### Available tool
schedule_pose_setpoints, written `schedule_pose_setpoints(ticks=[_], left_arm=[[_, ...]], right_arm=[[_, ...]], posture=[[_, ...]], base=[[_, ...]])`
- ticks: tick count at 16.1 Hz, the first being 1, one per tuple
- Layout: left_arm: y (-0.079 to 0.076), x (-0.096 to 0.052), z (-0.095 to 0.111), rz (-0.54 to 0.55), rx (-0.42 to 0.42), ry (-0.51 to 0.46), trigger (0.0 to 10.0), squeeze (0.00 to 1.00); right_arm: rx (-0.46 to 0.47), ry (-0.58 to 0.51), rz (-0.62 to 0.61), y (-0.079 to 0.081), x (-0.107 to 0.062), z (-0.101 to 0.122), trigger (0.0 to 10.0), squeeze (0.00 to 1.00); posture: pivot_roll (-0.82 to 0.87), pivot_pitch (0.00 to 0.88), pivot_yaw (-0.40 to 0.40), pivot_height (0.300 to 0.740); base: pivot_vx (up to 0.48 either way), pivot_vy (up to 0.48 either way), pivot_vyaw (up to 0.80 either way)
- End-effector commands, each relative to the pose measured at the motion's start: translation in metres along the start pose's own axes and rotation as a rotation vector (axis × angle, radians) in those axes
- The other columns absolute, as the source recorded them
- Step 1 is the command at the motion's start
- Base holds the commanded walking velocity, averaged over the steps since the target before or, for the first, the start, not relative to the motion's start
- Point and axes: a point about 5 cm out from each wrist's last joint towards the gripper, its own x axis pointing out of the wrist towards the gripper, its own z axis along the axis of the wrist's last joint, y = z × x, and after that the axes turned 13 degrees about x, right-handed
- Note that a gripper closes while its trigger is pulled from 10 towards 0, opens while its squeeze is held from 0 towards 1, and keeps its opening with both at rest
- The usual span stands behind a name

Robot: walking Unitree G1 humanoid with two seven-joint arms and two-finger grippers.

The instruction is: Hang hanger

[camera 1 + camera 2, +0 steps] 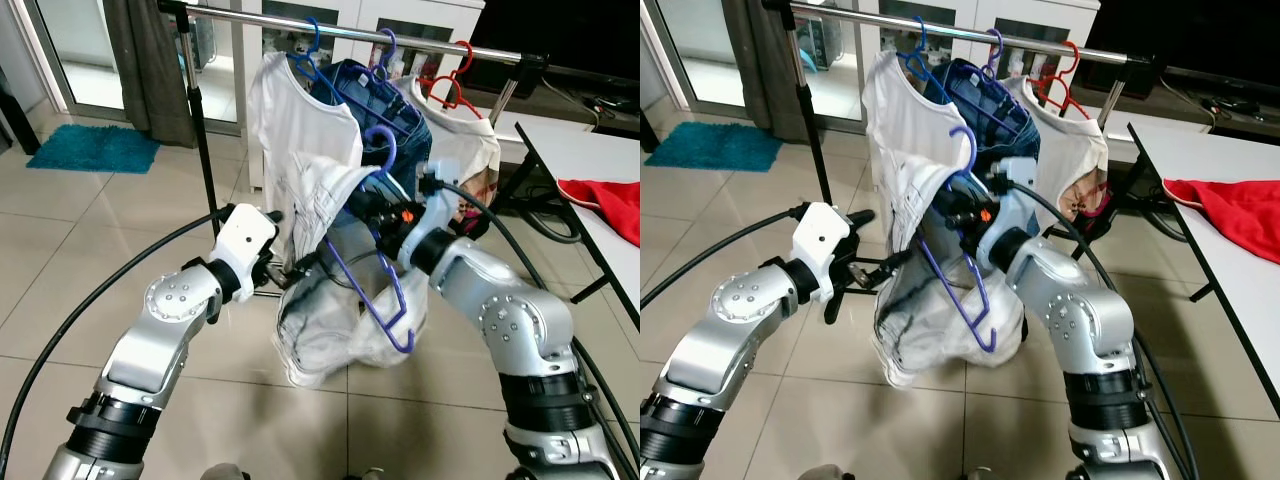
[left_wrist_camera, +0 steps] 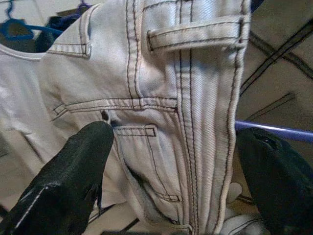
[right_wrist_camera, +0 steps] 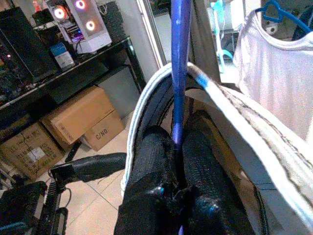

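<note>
The right gripper [image 3: 177, 147] has its jaws clamped on the purple hanger [image 1: 372, 285] carrying white jeans [image 1: 320, 330], below the rail [image 1: 350, 30]. The left gripper [image 2: 171, 161] has its jaws apart around the jeans. A box [image 3: 100, 131] reads "C/NO".

Right gripper [image 3: 177, 147] clamped on blue hanger [image 3: 179, 68], pale jeans waistband [image 3: 234, 105] draped over, cardboard boxes [image 3: 73, 120] behind

Pale tiled floor [image 1: 60, 230], teal rug [image 1: 95, 148], white table [image 1: 590, 160] bearing red cloth [image 1: 610, 200].
</note>
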Motion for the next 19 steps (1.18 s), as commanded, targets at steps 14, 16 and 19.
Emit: schedule_pose_setpoints(ticks=[14,16,19], left_arm=[[0.024,0.011,0.017,0.195,-0.014,-0.112,0.0,0.00],[0.024,0.010,0.018,0.226,-0.015,-0.120,0.0,0.00],[0.027,0.009,0.019,0.255,-0.024,-0.122,0.0,0.00]], right_arm=[[0.022,-0.081,0.035,0.013,0.006,0.020,10.0,0.00],[0.040,-0.083,0.043,0.016,0.007,0.019,10.0,0.00],[0.054,-0.085,0.047,0.019,0.010,0.019,10.0,0.00]], posture=[[-0.04,0.000,-0.069,0.740],[-0.04,0.000,-0.071,0.740],[-0.03,0.000,-0.070,0.740]], base=[[0.000,0.000,0.00],[0.000,0.000,0.00],[0.000,0.000,0.00]])
